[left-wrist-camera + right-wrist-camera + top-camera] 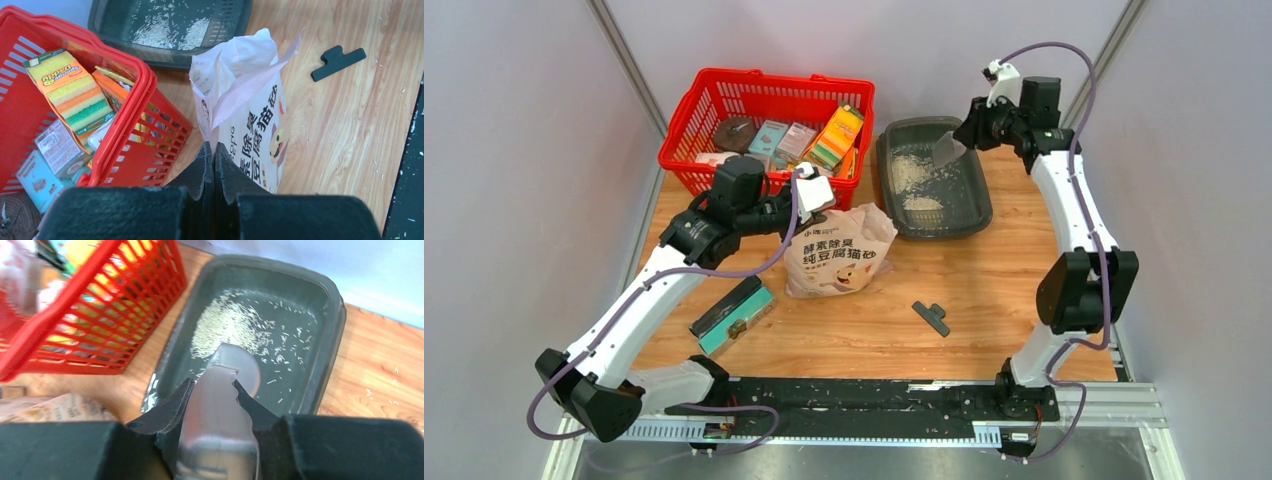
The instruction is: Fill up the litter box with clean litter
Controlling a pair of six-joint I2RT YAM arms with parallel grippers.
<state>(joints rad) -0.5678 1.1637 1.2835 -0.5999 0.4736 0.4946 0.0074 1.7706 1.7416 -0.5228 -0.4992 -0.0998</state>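
Observation:
The dark grey litter box (959, 195) stands at the back, right of the basket, with two small piles of pale litter (911, 172) in it. My right gripper (967, 132) is shut on the handle of a grey scoop (948, 149), held over the box's far end. In the right wrist view, the scoop (227, 375) hangs above the litter (225, 325) in the box (327, 335). My left gripper (807, 212) is shut on the top edge of the pinkish-beige litter bag (836, 255). The bag stands open in front of the box. The left wrist view shows my fingertips (206, 152) pinching the bag (250, 95).
A red mesh basket (686, 130) with sponges and boxes stands at the back left, just behind the bag. A teal-and-black box (731, 315) lies at the front left. A black clip (931, 317) lies on the wood at the front right. Stray granules dot the table.

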